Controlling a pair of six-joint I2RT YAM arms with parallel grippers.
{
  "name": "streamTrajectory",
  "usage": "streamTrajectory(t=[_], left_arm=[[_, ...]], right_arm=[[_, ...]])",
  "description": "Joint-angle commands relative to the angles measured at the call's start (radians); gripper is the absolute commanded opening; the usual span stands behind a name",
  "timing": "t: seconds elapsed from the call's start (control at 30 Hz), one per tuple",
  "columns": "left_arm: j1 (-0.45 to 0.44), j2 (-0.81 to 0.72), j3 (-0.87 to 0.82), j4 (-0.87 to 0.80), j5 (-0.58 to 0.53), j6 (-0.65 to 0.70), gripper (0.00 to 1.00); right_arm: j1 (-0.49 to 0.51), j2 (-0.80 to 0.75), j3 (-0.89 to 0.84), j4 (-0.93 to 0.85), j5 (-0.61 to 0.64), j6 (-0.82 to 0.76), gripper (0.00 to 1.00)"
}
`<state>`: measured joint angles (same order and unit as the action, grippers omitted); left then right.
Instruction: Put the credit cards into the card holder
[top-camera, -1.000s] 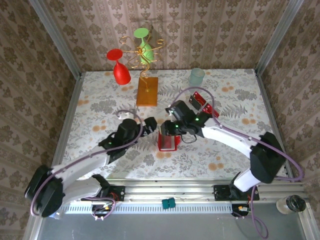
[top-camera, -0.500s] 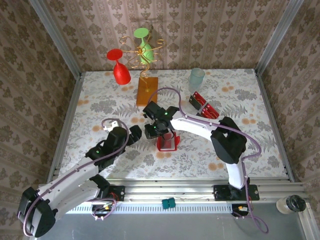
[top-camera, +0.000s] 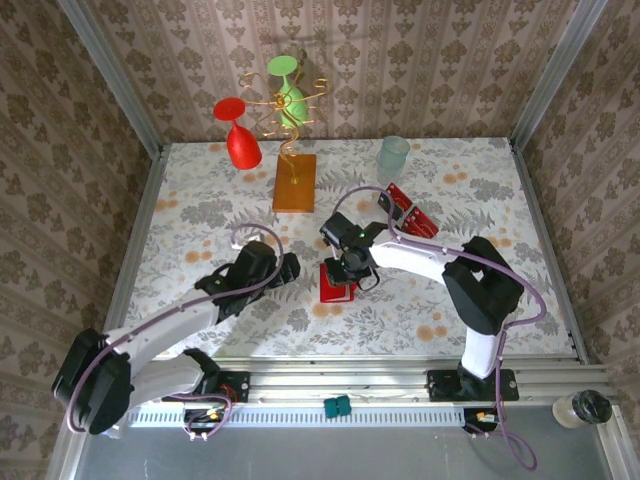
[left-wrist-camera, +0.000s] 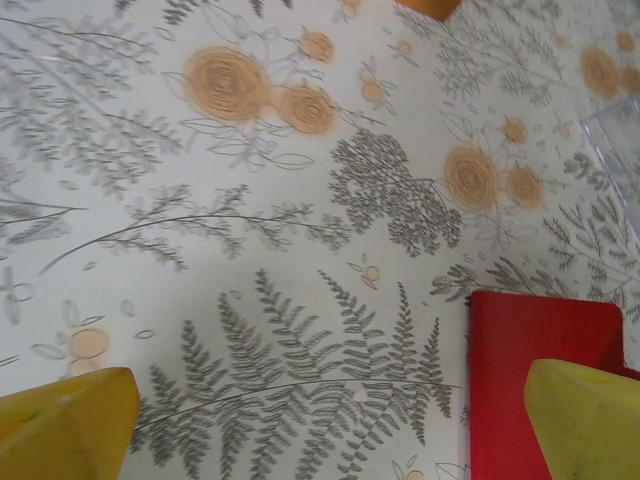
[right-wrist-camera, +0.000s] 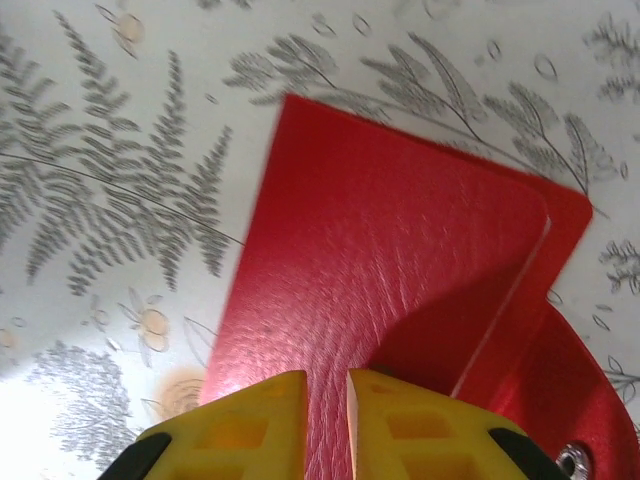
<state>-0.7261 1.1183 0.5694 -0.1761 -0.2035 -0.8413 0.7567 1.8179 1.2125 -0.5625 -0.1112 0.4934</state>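
Observation:
The card holder (top-camera: 335, 288) is a plain red folded wallet lying mid-table. In the right wrist view its top leaf (right-wrist-camera: 380, 250) rises off the lower leaf, whose snap stud (right-wrist-camera: 572, 462) shows at the bottom right. My right gripper (top-camera: 350, 268) sits at its far edge, and its yellow jaws (right-wrist-camera: 327, 400) are nearly together with the red leaf running between them. My left gripper (top-camera: 290, 268) hovers left of the wallet, wide open (left-wrist-camera: 325, 430) over bare cloth, with the wallet's corner (left-wrist-camera: 520, 370) beside its right finger. The credit cards (top-camera: 408, 212) lie in a red stack to the right.
An orange-brown block (top-camera: 294, 182) carrying a gold wire stand is at the back, with a red glass (top-camera: 238, 135) and a green glass (top-camera: 288, 90) by it. A pale cup (top-camera: 393, 152) stands beyond the cards. Patterned walls close three sides.
My right gripper swung from the wallet's left side to its far edge while its jaws narrowed. The wallet now looks more folded. The left gripper shifted slightly right.

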Motion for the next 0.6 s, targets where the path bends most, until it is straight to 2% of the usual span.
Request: streamTrajectory(t=[0.0,0.3,0.57], left_arm=[[-0.021,0.077,0.065,0.021,0.05,0.086,1.0],[-0.082,0.298,0.174,0.026,0.056,0.185,1.0],[-0.113,0.378,0.184,0.07,0.088,0.218,1.0]], right_arm=[[-0.011,-0.051,-0.061,0.066,0.016,0.029,0.19],[-0.042,-0.109,-0.182,0.156,-0.005,0.072,0.19],[-0.048,-0.117,-0.217,0.198,-0.027,0.092,0.19]])
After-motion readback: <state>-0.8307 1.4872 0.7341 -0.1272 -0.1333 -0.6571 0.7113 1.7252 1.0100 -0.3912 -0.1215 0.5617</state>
